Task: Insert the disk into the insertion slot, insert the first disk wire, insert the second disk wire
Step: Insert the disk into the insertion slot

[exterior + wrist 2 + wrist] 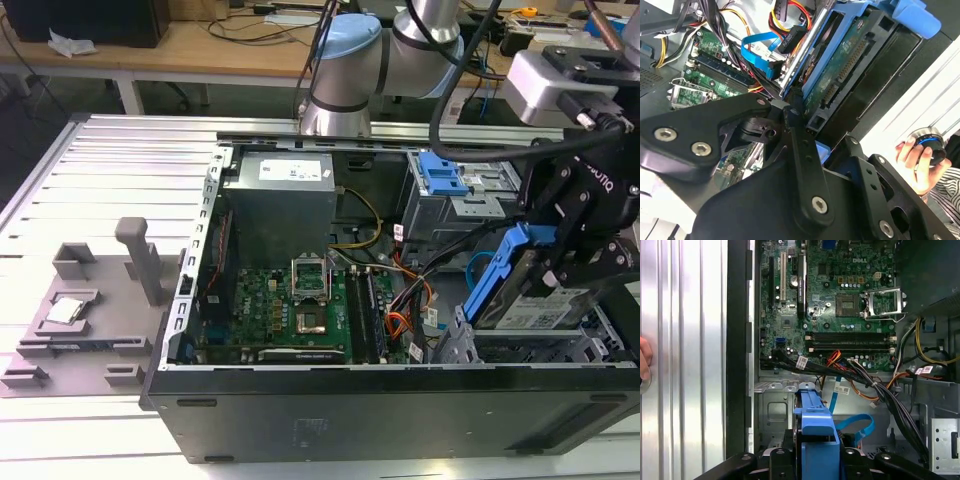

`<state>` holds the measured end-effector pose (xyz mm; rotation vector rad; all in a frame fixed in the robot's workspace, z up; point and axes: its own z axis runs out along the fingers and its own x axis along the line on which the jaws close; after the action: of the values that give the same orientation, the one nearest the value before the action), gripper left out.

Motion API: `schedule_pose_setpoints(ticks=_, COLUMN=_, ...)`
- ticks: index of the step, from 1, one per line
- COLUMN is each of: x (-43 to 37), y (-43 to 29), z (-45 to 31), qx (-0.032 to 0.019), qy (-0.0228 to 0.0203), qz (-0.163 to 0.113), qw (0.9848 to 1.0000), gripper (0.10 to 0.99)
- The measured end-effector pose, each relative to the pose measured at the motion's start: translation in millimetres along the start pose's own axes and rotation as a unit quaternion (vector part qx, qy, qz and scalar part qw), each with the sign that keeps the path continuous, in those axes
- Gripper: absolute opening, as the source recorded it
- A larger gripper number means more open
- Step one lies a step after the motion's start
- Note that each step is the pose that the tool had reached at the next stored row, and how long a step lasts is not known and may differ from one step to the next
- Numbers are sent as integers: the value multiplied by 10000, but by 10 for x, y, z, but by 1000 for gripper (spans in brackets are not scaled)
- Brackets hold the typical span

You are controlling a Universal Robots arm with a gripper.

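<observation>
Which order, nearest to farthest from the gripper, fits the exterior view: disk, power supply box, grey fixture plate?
1. The disk, held by the gripper, at the exterior view's right.
2. The power supply box, near the view's middle.
3. The grey fixture plate, at its far left.

— What sort of place have you got here?
— A robotics lab. Your gripper (560, 262) hangs over an opened computer tower (300, 420) on a slotted aluminium table (110, 160); well beyond it stand wooden benches (200, 52) strewn with cables (240, 25).

Flat silver-grey metal disk (532, 306), smooth, framed in glossy bright blue plastic; matt black sheet-metal computer case (400, 420) beneath it.
</observation>
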<state>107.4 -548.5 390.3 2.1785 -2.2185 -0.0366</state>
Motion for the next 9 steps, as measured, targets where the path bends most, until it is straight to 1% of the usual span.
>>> schedule_pose_setpoints(ticks=4, x=0, y=-2, z=43, qx=0, qy=0, qz=0, qw=10000, gripper=365)
schedule_pose_setpoints(ticks=6, x=-1, y=-3, z=77, qx=0, qy=0, qz=0, qw=10000, gripper=365)
schedule_pose_setpoints(ticks=9, x=0, y=-3, z=82, qx=0, qy=1, qz=0, qw=10000, gripper=365)
